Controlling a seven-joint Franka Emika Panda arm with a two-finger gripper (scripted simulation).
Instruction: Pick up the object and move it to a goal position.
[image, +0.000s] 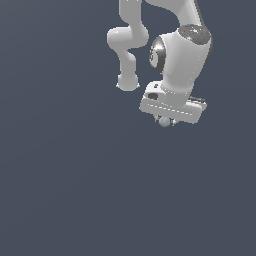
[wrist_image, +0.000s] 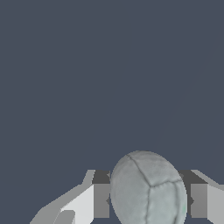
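The object, a small pale grey-green ball (image: 164, 121), sits between the fingers of my gripper (image: 166, 121) in the exterior view, just under the white hand. In the wrist view the ball (wrist_image: 148, 190) fills the space between the two fingers (wrist_image: 101, 200), which press on its two sides. It has faint dark seam lines. The gripper is shut on the ball and holds it off the ground. No goal marker shows in either view.
The white arm (image: 175, 55) bends down from the top of the exterior view, with a second white link (image: 128, 47) to the exterior view's left of the hand. All around is plain dark blue-grey surface.
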